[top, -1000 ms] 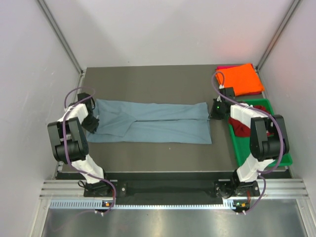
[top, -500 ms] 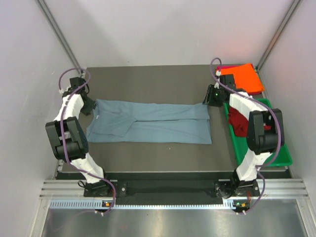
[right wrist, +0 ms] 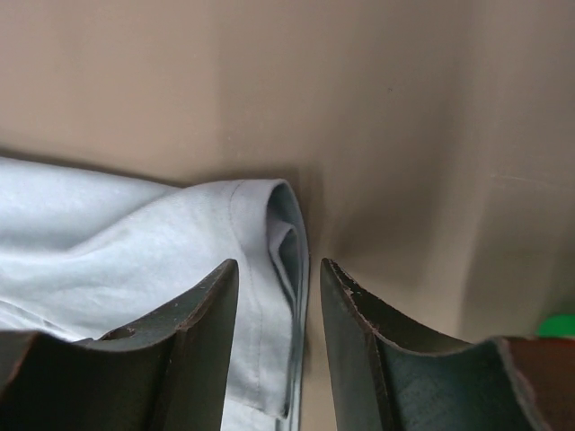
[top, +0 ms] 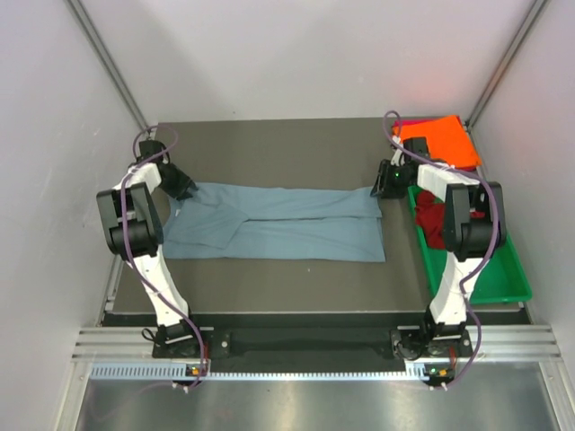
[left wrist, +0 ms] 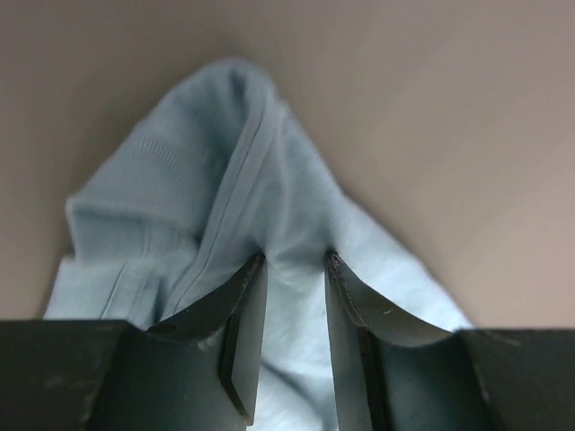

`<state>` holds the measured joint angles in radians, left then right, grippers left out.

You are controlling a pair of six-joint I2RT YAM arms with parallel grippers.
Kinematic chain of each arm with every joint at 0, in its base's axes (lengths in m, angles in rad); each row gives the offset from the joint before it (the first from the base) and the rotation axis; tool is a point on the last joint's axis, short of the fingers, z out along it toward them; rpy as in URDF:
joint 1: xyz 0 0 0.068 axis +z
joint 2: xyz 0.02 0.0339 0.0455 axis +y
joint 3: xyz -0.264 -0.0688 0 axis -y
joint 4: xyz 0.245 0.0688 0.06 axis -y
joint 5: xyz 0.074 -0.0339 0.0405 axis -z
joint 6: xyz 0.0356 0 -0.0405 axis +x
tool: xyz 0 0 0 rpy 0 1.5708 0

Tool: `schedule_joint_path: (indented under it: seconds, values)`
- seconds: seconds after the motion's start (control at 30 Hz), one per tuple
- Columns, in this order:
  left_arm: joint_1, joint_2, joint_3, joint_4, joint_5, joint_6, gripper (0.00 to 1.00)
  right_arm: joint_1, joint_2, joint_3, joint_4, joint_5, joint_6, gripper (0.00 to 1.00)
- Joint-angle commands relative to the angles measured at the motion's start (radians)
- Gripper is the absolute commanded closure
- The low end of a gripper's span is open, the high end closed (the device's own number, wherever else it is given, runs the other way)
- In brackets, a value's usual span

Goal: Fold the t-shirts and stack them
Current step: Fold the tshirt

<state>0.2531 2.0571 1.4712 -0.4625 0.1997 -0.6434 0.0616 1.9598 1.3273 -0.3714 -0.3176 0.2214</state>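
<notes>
The dusty blue-grey t-shirt [top: 274, 223] lies as a long folded band across the table. My left gripper [top: 181, 188] is at its far left corner. In the left wrist view its jaws [left wrist: 295, 262] stand a little apart over the blue cloth [left wrist: 207, 171], which lies between them. My right gripper [top: 384, 183] is at the far right corner. In the right wrist view its jaws [right wrist: 278, 265] are open around the folded hem [right wrist: 286, 235]. The orange t-shirt [top: 442, 144] lies folded on the magenta-pink one [top: 406, 122] at the far right. The dark red t-shirt [top: 432, 222] sits bunched in the tray.
A green plastic tray [top: 492, 269] stands along the table's right edge, beside the right arm. Grey walls and slanted metal posts close in the table at the left, right and back.
Both grippers have moved from the shirt's side edges toward the back of the table, to its far corners. The shirt has not moved.
</notes>
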Motion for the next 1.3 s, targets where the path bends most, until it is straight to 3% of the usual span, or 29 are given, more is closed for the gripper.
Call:
schedule_joint_path:
  seconds: [0.0,0.07,0.13,0.23,0.47,0.83,1.27]
  values:
    - [-0.003,0.040,0.067,0.059,0.027,-0.002,0.63,-0.006,0.017,0.043,0.029,-0.043,-0.036,0.58]
    - [-0.003,0.073,0.083,0.035,-0.014,-0.001,0.63,-0.008,0.022,0.035,0.048,-0.035,-0.036,0.60]
    - [0.000,0.095,0.093,0.019,-0.054,-0.002,0.63,-0.011,0.019,0.009,0.083,-0.017,-0.022,0.72]
    - [0.002,0.118,0.107,-0.028,-0.149,-0.007,0.63,-0.017,-0.005,-0.061,0.165,0.017,0.024,0.99]
    - [0.032,0.164,0.129,-0.114,-0.299,-0.062,0.64,-0.032,-0.077,-0.220,0.311,0.090,0.121,1.00]
    - [0.055,0.164,0.109,-0.091,-0.275,-0.133,0.64,-0.022,-0.145,-0.300,0.364,0.144,0.272,1.00]
    - [0.057,0.094,0.192,-0.096,-0.224,-0.091,0.62,0.017,-0.136,-0.249,0.358,0.123,0.286,1.00]
